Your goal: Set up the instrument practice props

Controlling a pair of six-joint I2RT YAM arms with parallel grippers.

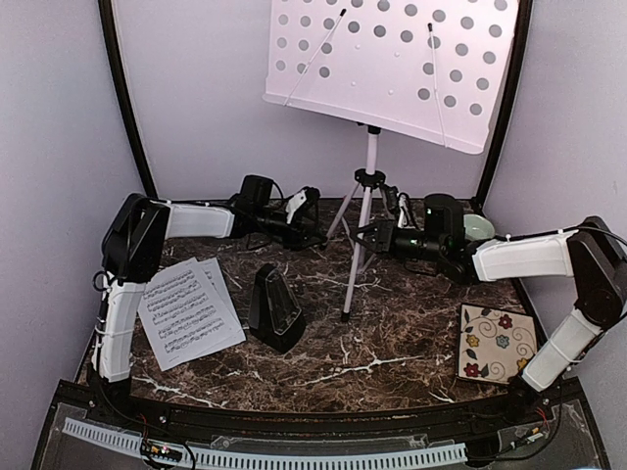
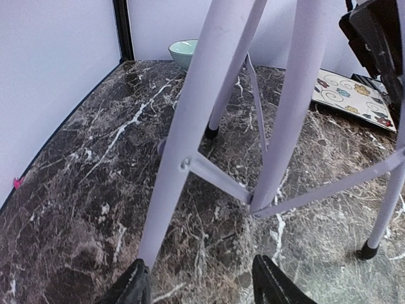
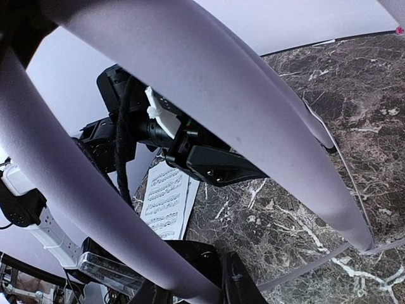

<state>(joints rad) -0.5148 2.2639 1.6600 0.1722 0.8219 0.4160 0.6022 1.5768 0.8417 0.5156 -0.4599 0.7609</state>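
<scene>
1. Two arms reach in low at the music stand point(image 1: 392, 69), one from each side of its tripod. The stand is upright at back-centre of the marble table point(image 1: 392, 338), w/ its dotted desk tilted.
2. Left gripper point(image 2: 202, 288): jaws apart, bare marble showing btwn them. One tripod leg runs down to just beside one finger (touching or not, can't tell). It grips nothing.
3. Right gripper point(image 3: 196, 288): jaws narrow, closed round the stand's front tripod leg.
4. Metronome point(image 1: 275, 308): upright, in front of the stand and a little left, near its front foot but apart.
5. Music sheets point(image 1: 186, 313): two, overlapping, lying flat, further left of the stand than the metronome (not on the desk).
6. Other bits: pale green bowl point(image 1: 477, 227) right of the stand by the back wall; floral tile point(image 1: 498, 343) front-right of the stand.
</scene>
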